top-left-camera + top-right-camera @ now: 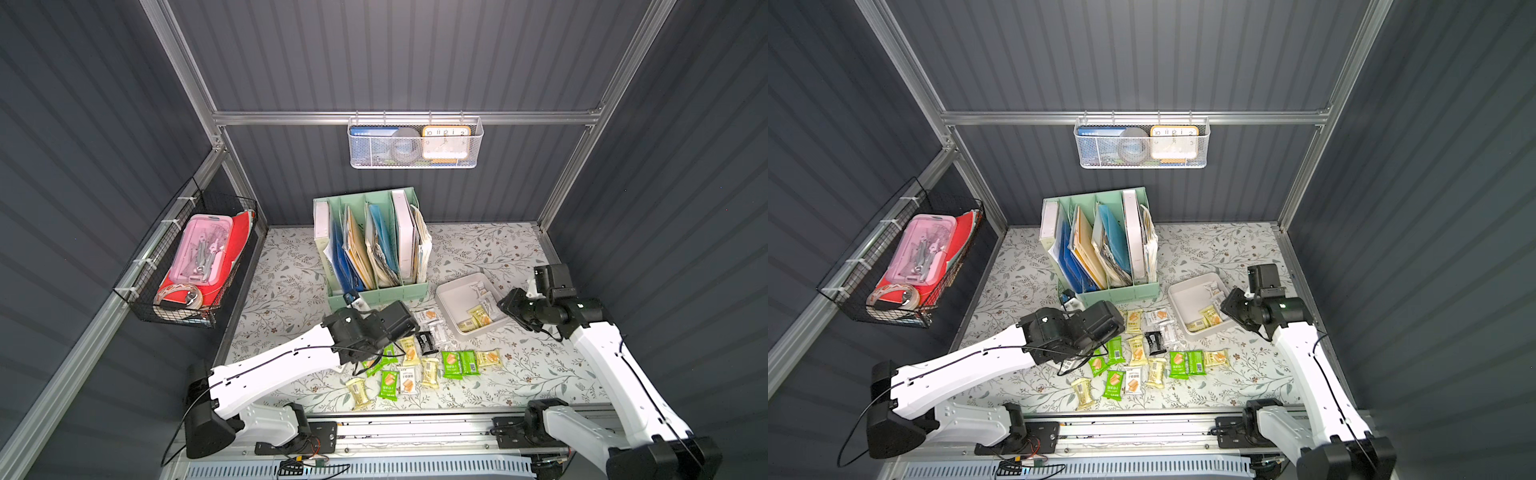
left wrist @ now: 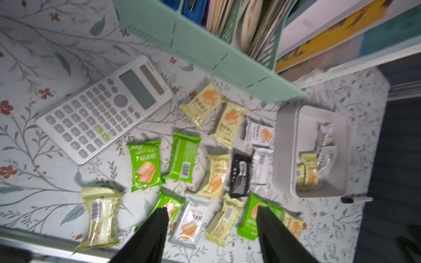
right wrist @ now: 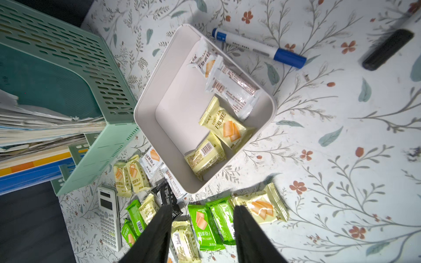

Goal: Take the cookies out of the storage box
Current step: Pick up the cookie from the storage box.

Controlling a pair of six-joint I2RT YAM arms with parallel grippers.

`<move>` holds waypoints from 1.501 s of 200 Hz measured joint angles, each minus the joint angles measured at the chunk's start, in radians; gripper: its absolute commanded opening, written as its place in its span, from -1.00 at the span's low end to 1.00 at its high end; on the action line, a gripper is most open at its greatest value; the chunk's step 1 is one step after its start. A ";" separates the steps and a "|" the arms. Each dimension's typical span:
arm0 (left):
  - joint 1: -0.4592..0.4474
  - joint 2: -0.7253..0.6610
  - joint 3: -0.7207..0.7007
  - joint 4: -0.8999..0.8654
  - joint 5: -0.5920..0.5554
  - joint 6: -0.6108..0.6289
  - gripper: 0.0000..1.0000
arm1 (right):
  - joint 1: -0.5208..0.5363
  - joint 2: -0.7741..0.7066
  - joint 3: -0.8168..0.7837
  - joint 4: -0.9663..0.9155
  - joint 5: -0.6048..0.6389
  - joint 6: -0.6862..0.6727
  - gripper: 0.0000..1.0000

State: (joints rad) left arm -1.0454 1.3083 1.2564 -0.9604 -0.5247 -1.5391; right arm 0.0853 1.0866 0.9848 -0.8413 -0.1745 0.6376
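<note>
- The shallow white-grey square plastic storage box (image 1: 455,300) sits toward the right edge of the flower-patterned desk (image 1: 519,249), beside the mint green plastic file organiser (image 1: 376,292).
- Four wrapped cookies (image 3: 225,127), two pale yellow and two white, lie inside along one wall.
- Loose packets (image 1: 451,363), green, yellow, white and black, lie spread near the front edge.
- The left gripper (image 2: 212,209) hangs above them, fingers apart and empty.
- The right gripper (image 3: 203,207) is near the box, fingers apart and empty.

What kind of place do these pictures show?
Likely a staged office desk inside a test booth: a mint file organiser full of folders, a calculator lying near it, and a wire basket holding a clock on the back wall.
</note>
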 measured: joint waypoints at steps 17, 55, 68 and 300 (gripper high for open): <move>0.017 -0.005 0.005 0.034 -0.068 -0.015 0.35 | 0.025 0.061 0.021 -0.013 0.004 0.002 0.01; 0.100 -0.068 -0.076 0.137 -0.159 -0.118 0.31 | 0.065 0.218 0.098 -0.050 0.029 -0.027 0.09; 0.135 -0.106 -0.120 0.180 -0.177 -0.147 0.31 | 0.074 0.265 0.123 -0.061 0.035 -0.068 0.17; 0.541 -0.091 -0.230 0.359 -0.131 -0.252 0.35 | 0.164 0.793 0.340 -0.079 0.273 -0.659 0.31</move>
State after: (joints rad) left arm -0.5049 1.2175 1.0260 -0.6018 -0.6559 -1.7908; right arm 0.2497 1.8797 1.3247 -0.9207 0.0982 -0.0212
